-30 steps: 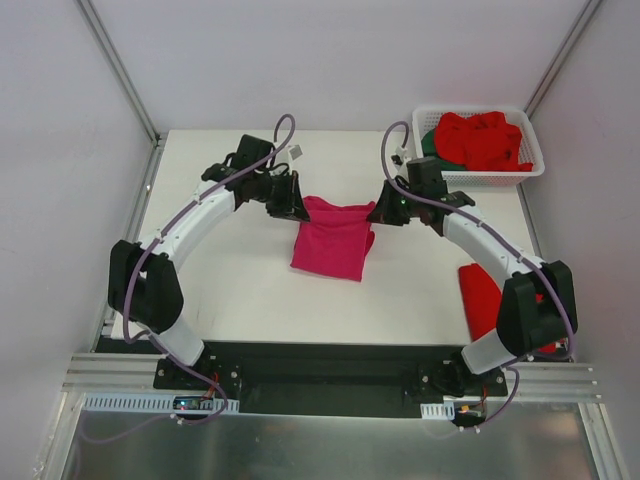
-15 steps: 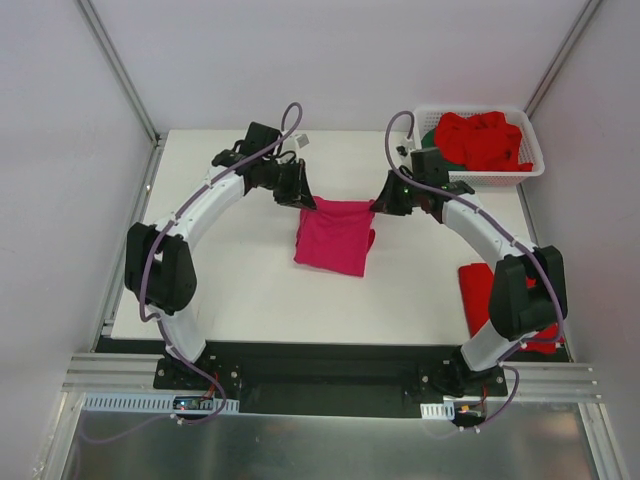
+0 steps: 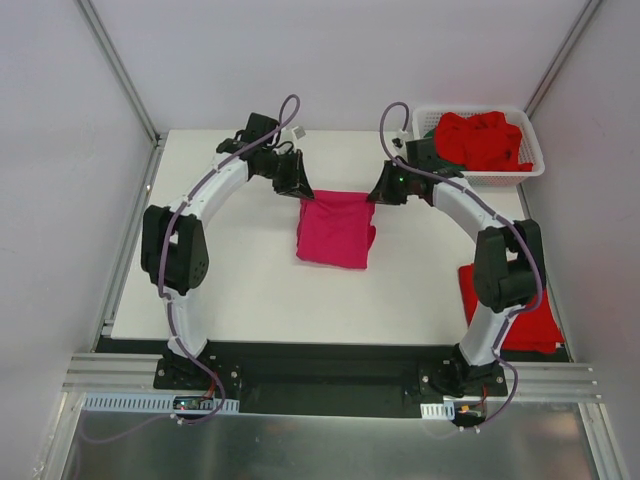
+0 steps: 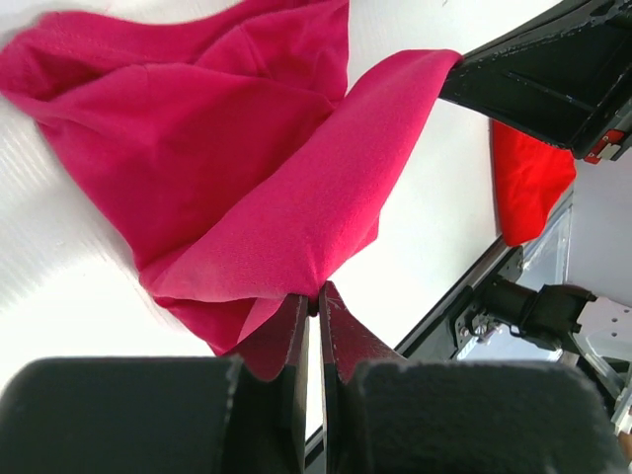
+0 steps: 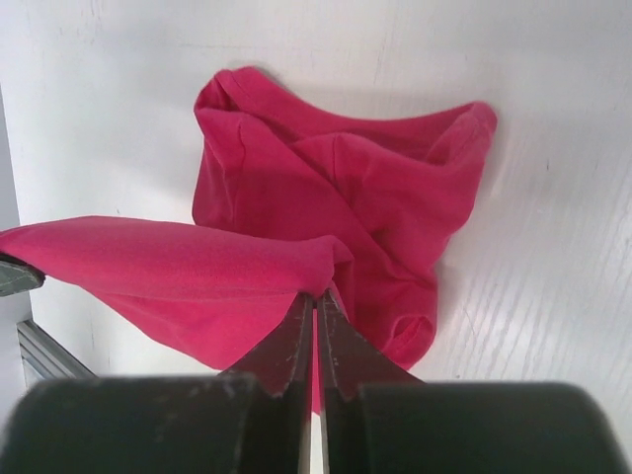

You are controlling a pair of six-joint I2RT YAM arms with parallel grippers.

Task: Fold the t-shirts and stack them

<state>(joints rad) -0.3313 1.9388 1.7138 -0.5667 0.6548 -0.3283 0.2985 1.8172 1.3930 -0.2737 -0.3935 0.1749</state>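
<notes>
A magenta-pink t-shirt (image 3: 336, 228) lies partly folded in the middle of the table, its far edge lifted. My left gripper (image 3: 298, 190) is shut on the far left corner of that edge, and the cloth (image 4: 267, 188) is pinched at the tips (image 4: 318, 296). At the far right corner my right gripper (image 3: 378, 195) is likewise shut on the pink cloth (image 5: 336, 207), which is nipped between its tips (image 5: 316, 296). A folded red t-shirt (image 3: 505, 300) lies at the table's right edge, partly behind the right arm. More red t-shirts (image 3: 484, 138) fill the basket.
A white slotted basket (image 3: 532, 160) stands at the far right corner of the table. The red folded shirt (image 4: 528, 178) also shows at the right of the left wrist view. Grey walls close in the table on three sides.
Both grippers have carried the pink shirt's far edge farther from the arm bases, and the shirt has drawn out straighter behind them.
</notes>
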